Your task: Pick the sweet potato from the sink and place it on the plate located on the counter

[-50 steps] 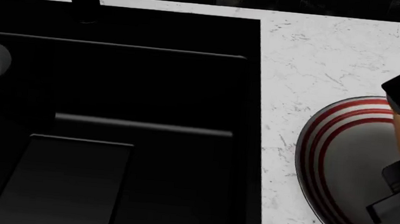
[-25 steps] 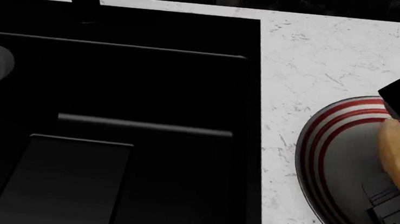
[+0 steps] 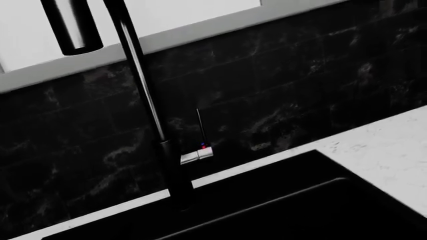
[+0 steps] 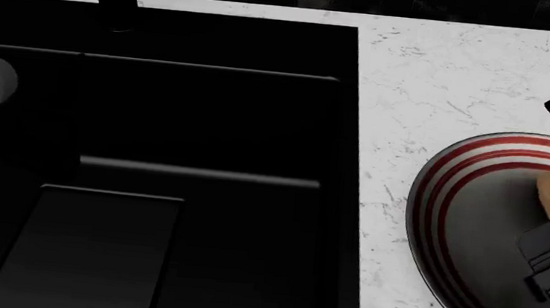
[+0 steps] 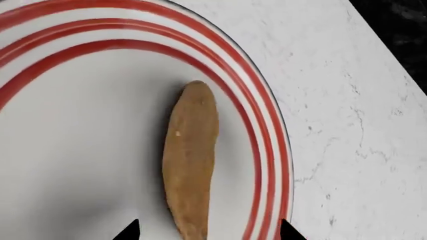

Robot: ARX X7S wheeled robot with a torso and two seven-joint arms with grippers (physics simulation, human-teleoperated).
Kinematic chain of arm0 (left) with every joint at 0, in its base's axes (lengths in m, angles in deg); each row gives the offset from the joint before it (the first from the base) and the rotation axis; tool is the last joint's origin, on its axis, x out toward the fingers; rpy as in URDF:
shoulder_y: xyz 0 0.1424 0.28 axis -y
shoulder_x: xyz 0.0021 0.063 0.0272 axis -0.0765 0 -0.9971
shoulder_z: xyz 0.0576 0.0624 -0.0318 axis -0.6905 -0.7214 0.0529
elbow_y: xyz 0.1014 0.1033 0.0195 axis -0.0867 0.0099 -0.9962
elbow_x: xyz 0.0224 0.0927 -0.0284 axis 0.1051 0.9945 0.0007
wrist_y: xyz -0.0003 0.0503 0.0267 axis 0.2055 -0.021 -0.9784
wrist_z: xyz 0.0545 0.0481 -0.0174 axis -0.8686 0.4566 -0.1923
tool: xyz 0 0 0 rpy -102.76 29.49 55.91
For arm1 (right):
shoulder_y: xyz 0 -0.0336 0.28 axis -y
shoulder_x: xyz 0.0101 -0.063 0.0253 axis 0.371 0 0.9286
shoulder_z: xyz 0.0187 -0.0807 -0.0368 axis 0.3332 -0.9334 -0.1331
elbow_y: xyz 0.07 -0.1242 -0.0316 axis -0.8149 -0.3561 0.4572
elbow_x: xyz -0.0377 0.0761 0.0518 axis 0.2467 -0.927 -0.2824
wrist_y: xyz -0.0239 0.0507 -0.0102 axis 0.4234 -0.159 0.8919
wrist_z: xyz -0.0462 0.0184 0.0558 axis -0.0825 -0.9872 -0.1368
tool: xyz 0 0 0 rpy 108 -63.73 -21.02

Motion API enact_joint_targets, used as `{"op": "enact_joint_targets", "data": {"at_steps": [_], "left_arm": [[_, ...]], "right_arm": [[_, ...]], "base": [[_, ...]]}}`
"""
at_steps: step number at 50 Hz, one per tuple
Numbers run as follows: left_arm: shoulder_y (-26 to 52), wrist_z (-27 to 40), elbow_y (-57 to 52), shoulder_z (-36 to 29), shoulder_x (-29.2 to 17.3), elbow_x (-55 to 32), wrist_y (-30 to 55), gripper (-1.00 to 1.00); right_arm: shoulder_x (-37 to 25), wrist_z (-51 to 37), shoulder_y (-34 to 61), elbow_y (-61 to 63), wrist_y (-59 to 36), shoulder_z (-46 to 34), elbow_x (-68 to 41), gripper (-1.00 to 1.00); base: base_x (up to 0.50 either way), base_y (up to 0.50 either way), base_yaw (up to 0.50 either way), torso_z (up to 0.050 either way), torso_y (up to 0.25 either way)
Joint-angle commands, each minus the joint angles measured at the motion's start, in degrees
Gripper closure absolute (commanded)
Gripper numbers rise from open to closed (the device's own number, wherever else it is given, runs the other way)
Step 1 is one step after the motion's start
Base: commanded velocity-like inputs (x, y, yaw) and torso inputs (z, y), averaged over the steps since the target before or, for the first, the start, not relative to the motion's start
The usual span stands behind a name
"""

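The sweet potato (image 5: 190,160) lies flat on the plate (image 5: 80,65), in its grey centre near the red-and-white striped rim, while the plate rests on the marble worktop (image 4: 442,71) just beside the black sink (image 4: 158,129). The right gripper (image 5: 208,231) hangs above it, fingers (image 5: 128,231) released (one tip either side, apart from the tuber). The left wrist view shows a black faucet (image 3: 157,130); its fingers' state cannot be told.

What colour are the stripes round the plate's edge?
Red and white rings circle the plate; the right wrist view shows them best.
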Motion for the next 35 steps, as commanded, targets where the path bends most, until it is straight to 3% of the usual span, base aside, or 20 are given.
{"op": "enact_joint_targets", "data": {"at_steps": [1,22,35], "left_arm": [[0.87,1.09,-1.07,0.35,0.15,-1.32,1.01,-1.00],[2.76,2.81,-2.19,0.74,0.45,-3.57,2.66,-1.00],[3.13,3.17,-2.00,0.02,0.60,-3.09,1.85,-1.00]], "right_arm": [[-4.31,-4.31,4.20,6.46,-2.79,2.73,-4.58,-1.00],[-12.40,-14.40,11.30,16.23,-4.49,7.79,-13.80,-1.00],[-19.23,-16.57,11.54,22.26,1.85,10.95,-14.49,-1.00]], "base": [[0.00,0.00,0.00,0.000,0.000],[0.00,0.00,0.00,0.000,0.000],[0.00,0.00,0.00,0.000,0.000]]}}
